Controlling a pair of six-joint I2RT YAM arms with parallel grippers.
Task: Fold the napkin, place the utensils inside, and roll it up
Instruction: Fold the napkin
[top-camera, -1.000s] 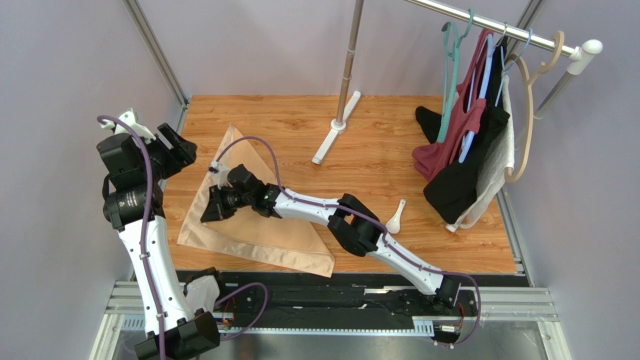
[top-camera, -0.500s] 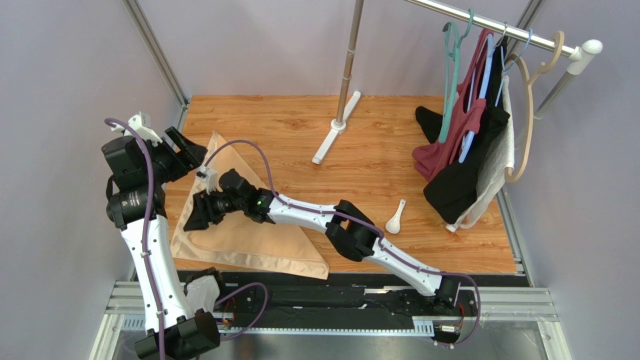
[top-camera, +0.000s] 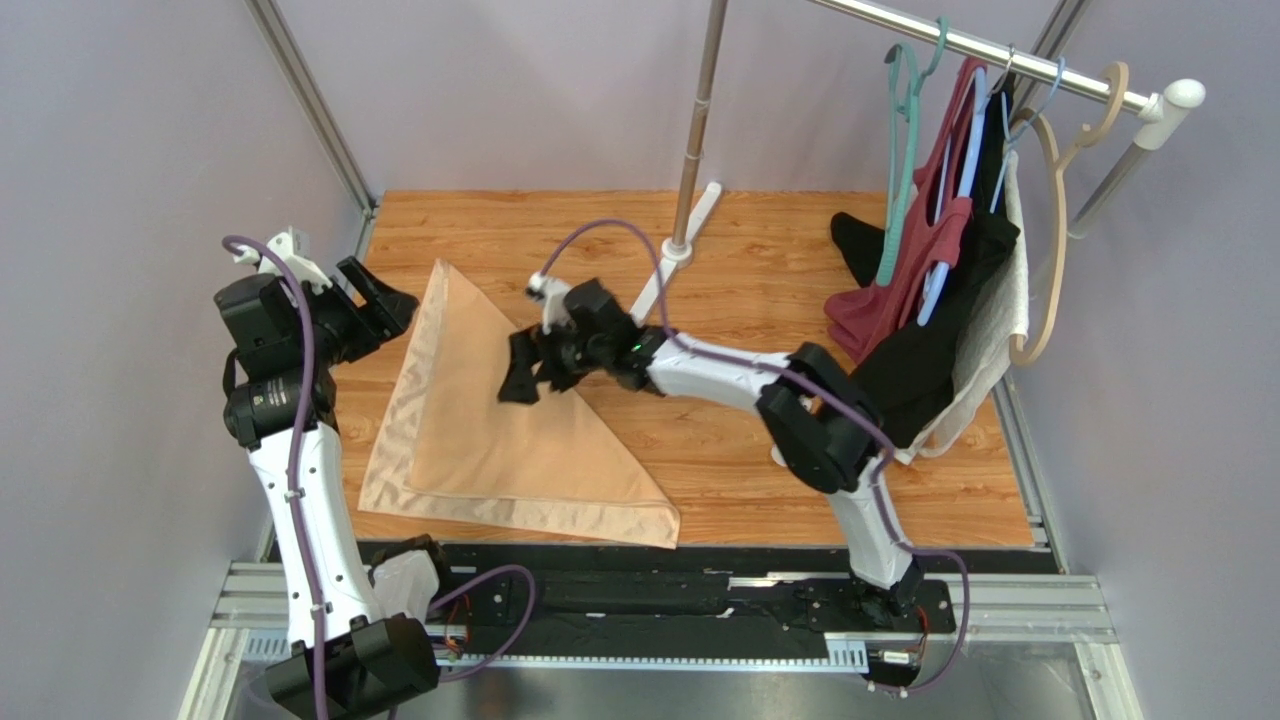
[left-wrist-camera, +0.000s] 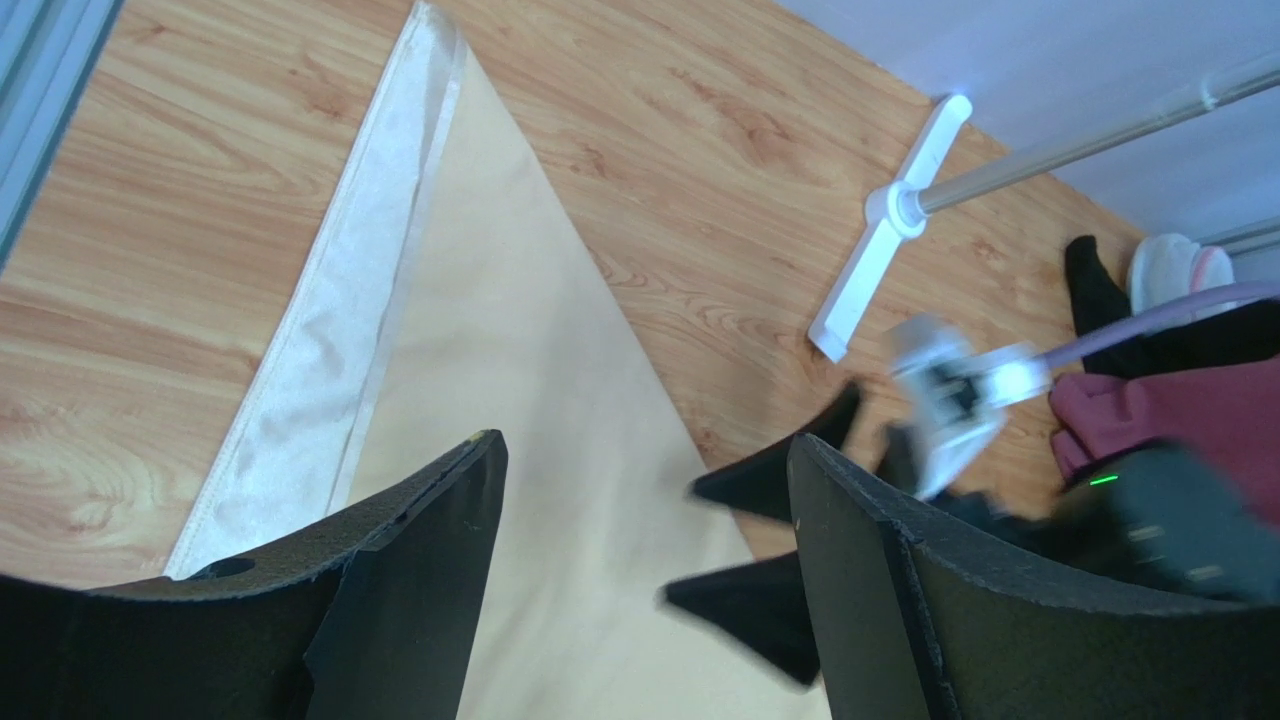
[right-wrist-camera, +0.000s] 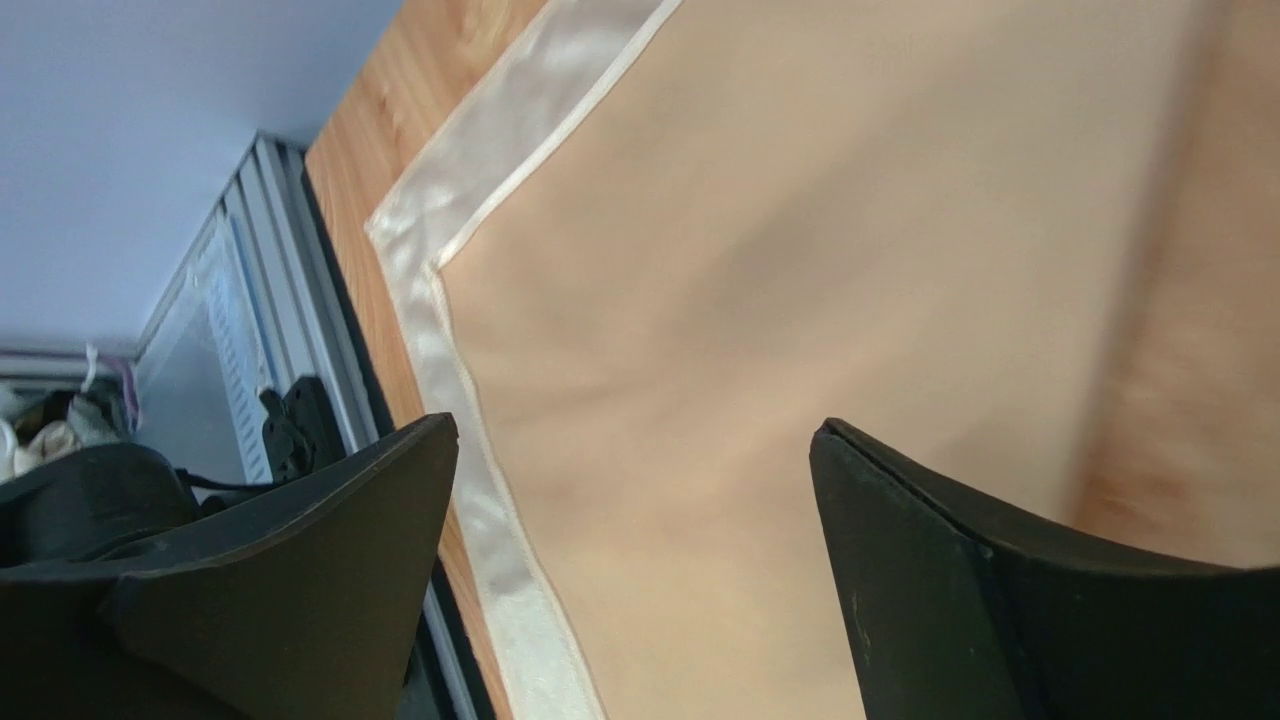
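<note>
Top external view: the napkin (top-camera: 496, 435) is lying folded into a triangle on the left half of the desk (top-camera: 751, 270). Its apex is pointing toward the far left corner, and its near edge is running close along the desk's front edge. The upper layer is sitting slightly inset, so a paler strip of the lower layer is showing along the left and near sides. At the desk's left edge the left claw (top-camera: 383, 297) is hovering just beside the apex, jaws spread wide and gripping nothing. Over the napkin's slanting right edge the right claw (top-camera: 519, 378) is hanging, jaws parted wide and empty, its arm reaching in across the desk's middle from the right. A pole foot (top-camera: 669, 270) is resting on the far part of the desk, apart from the napkin. Garments (top-camera: 932, 300) are hanging from a rail at the right.

Left wrist view: the fingers (left-wrist-camera: 406, 600) are framing the napkin (left-wrist-camera: 511, 390) below, with nothing lying between them. The right claw is appearing blurred at the right of the gap, the pole foot (left-wrist-camera: 887, 210) beyond it.

Right wrist view: the fingers (right-wrist-camera: 932, 600) are standing wide apart above the napkin (right-wrist-camera: 781, 255). The upper layer's corner is showing against the pale strip near the left finger, and the fabric is lying clear of both fingers.
</note>
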